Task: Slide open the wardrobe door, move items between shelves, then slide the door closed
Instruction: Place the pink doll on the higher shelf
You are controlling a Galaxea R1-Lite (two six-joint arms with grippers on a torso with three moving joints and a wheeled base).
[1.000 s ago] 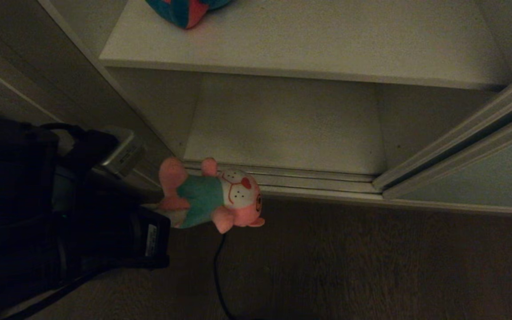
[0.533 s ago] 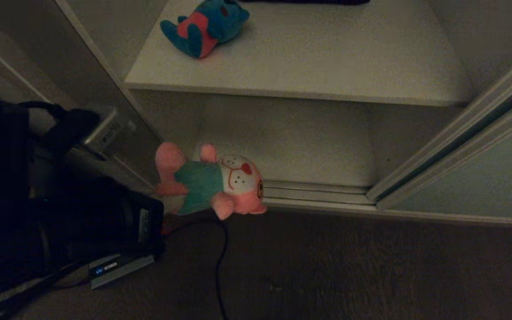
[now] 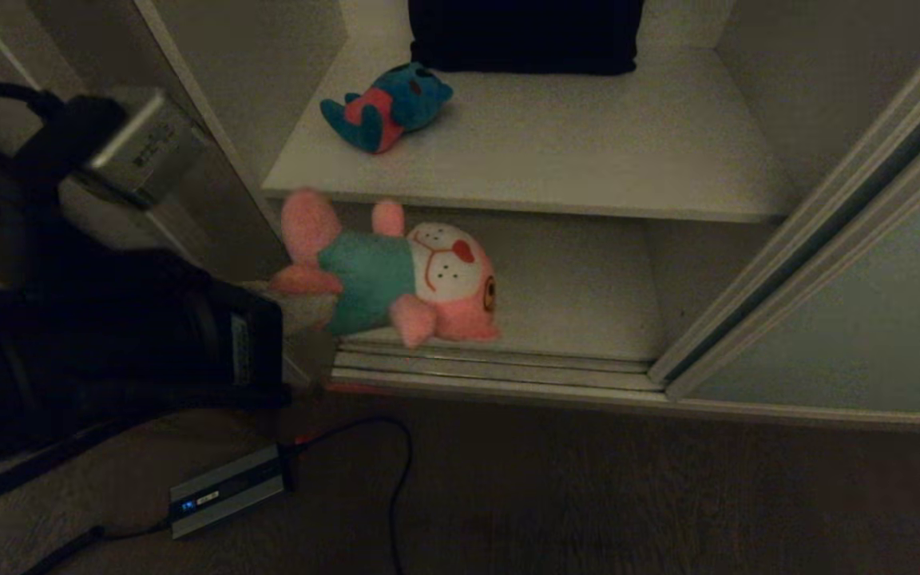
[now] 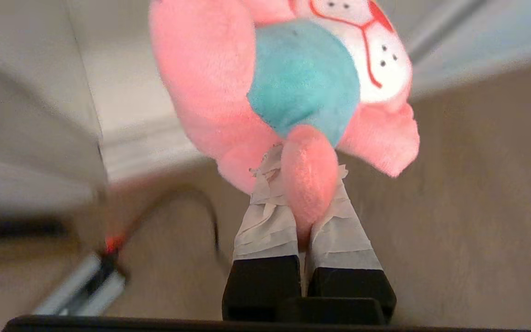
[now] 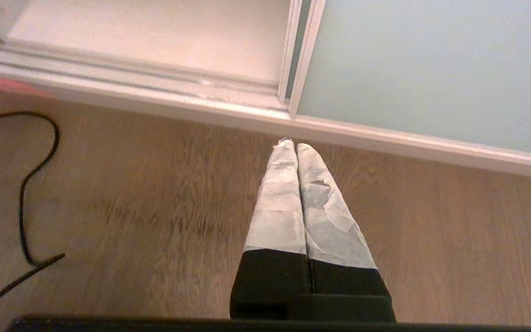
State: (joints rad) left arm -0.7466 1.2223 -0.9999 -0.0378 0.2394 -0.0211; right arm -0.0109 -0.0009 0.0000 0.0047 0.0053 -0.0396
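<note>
Pink plush toy (image 4: 293,92) (leg pinched) between left fingers (image 4: 265,221).

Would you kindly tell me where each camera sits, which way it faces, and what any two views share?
Head view: on the robot's head, looking down into the open wardrobe at the upper shelf with the teal-blue toy; the left arm shows.
Left wrist view: behind the left gripper, shut on the pink toy by a leg, above the floor.
Right wrist view: behind the shut right gripper, facing the floor and sliding door.
Shared: head and left wrist views both show the pink toy.
</note>
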